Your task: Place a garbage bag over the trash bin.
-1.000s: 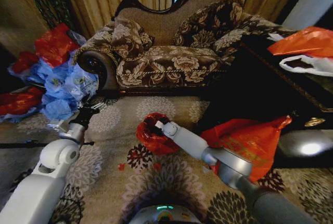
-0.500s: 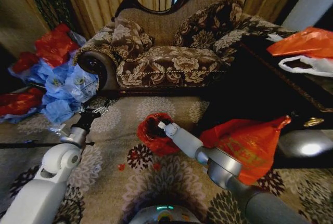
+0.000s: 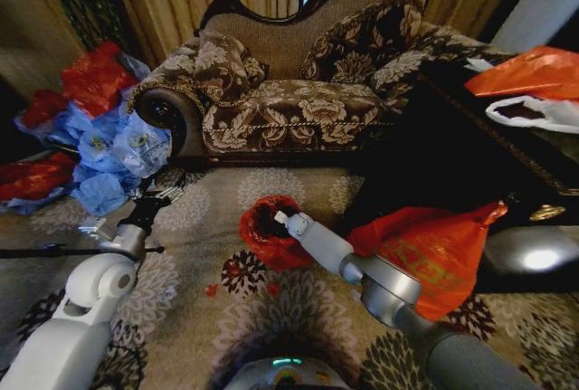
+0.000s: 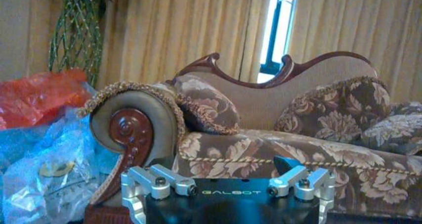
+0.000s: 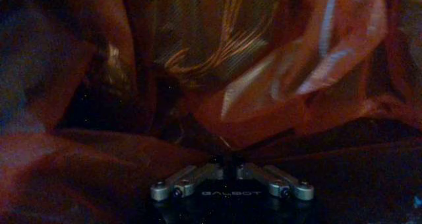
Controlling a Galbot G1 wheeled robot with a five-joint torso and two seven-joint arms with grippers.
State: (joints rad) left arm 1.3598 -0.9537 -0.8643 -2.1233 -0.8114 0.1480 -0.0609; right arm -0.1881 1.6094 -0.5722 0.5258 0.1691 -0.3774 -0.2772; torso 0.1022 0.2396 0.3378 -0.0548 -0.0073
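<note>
Red-orange film, thin and glossy, makes up the garbage bag (image 3: 264, 230), which sits on the patterned carpet (image 3: 271, 313) in front of the sofa (image 3: 298, 91). It is draped around the trash bin (image 3: 269, 220), of which a dark interior patch shows at the bag's mouth; how far the film covers the rim cannot be determined.

Right hand (image 3: 278, 218): positioned at the bag's mouth. In the right wrist view the linkages are drawn in and the tips meet on a fold of film (image 5: 264, 100), so the right hand is judged to be pinching the garbage bag.

Left hand (image 3: 163, 196): held high above the carpet near the sofa's scrolled arm, well apart from the bin. It is spread wide open.

Handling assessment: the film is very light, limp and slippery. It will crumple, stretch or tear under a hard pull and may slide off the rim. Grip a doubled fold at the mouth edge, not a single layer, and tension it outward gently.
</note>
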